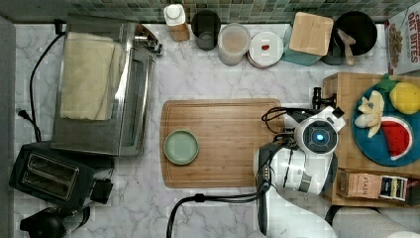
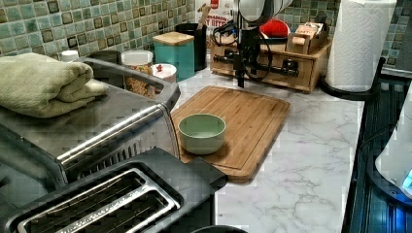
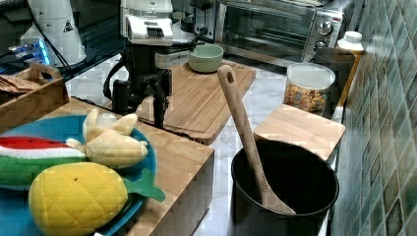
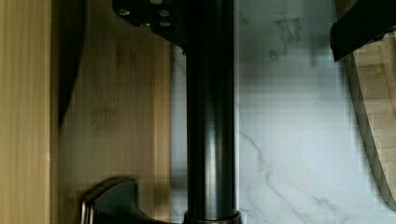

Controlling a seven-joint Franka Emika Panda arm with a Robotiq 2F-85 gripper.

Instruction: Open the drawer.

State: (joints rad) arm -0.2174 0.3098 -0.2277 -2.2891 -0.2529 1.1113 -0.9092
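Hovering at the drawer, our gripper straddles the black handle. The jaws have not closed on it. Our cutting board sits just beside.

Top view looks straight down; left and right views face across the cutting board.

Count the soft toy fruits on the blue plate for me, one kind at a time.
Banana: 1
Pineapple: 1
Watermelon slice: 1
Total: 3
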